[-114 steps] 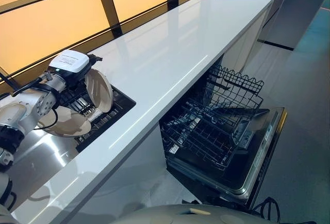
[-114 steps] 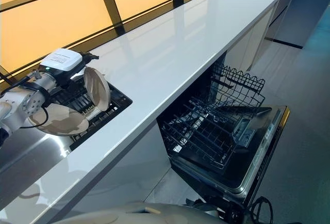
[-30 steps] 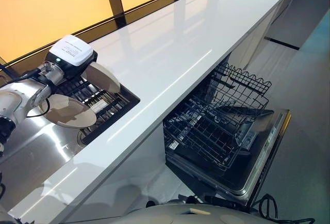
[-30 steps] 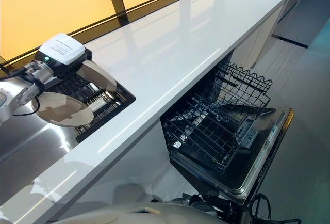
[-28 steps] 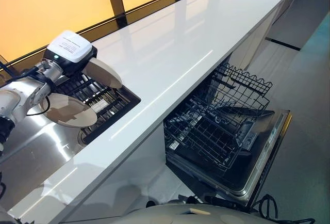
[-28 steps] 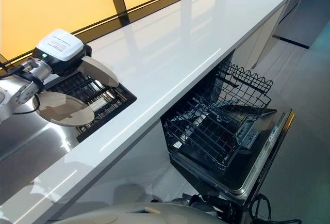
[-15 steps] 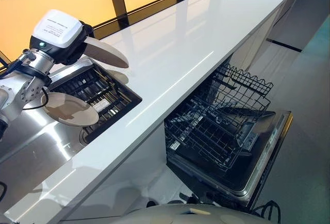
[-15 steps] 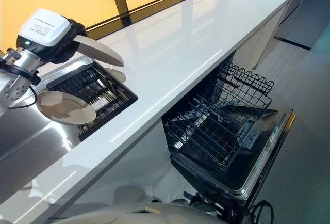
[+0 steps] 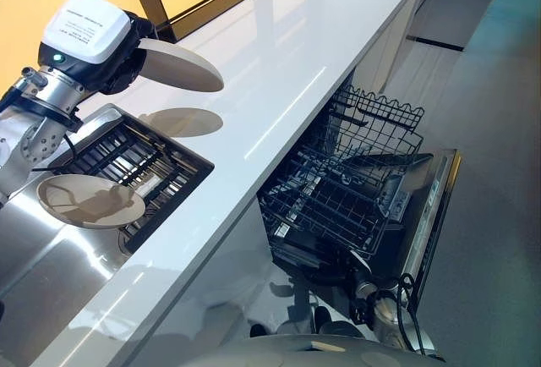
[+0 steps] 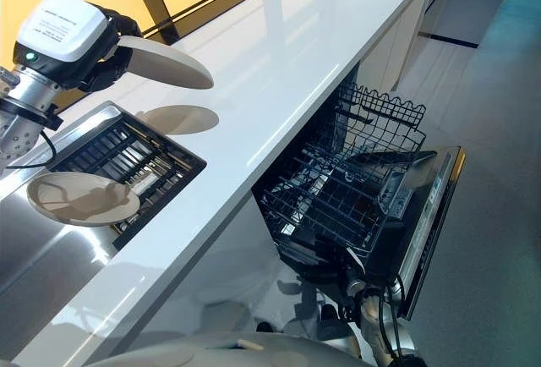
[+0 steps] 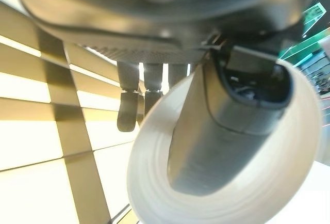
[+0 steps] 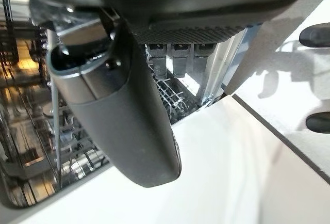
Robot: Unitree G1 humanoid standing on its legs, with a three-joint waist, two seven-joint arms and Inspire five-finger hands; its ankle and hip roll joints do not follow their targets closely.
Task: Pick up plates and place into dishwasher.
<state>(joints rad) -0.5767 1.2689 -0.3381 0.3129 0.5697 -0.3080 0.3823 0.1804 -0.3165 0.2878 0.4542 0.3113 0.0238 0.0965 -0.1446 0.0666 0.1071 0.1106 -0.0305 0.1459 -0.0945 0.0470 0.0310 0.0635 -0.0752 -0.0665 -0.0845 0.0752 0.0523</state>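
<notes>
L hand [image 9: 127,50], upper left of the frame, is clamped on a beige plate [image 9: 182,64]; in the left wrist view the thumb [image 11: 227,126] lies across the plate face w/ fingers [image 11: 126,108] behind the rim. Plate is held near flat, rim pointing toward frame centre, in the air above the white countertop [image 9: 321,37], its shadow on the counter just below.

Change vs half a sec ago: plate now sits further out over the counter, clear of the black drying rack [image 9: 127,164] in the sink at left; a few secs back it was standing nearly upright in that rack. The whole view has also swung, so part of the shift is camera, not arm. Second plate [image 9: 89,200] lies flat at the rack's lower-left edge, same spot as before.

R hand [image 12: 139,131] hangs low by the open dishwasher [image 9: 423,240]; thumb straight, fingers hanging loose, holding nothing.

Meaning for task: pickup looks done, carry underway. Dishwasher door is down at lower right, lower wire basket [image 9: 330,206] pulled out, looks to have no plates in it. Next prob. needs plate brought across the counter edge and down, tilted on edge to slot btwn tines. Risk: thumb-only pinch on smooth plate, could slip when tilting.
</notes>
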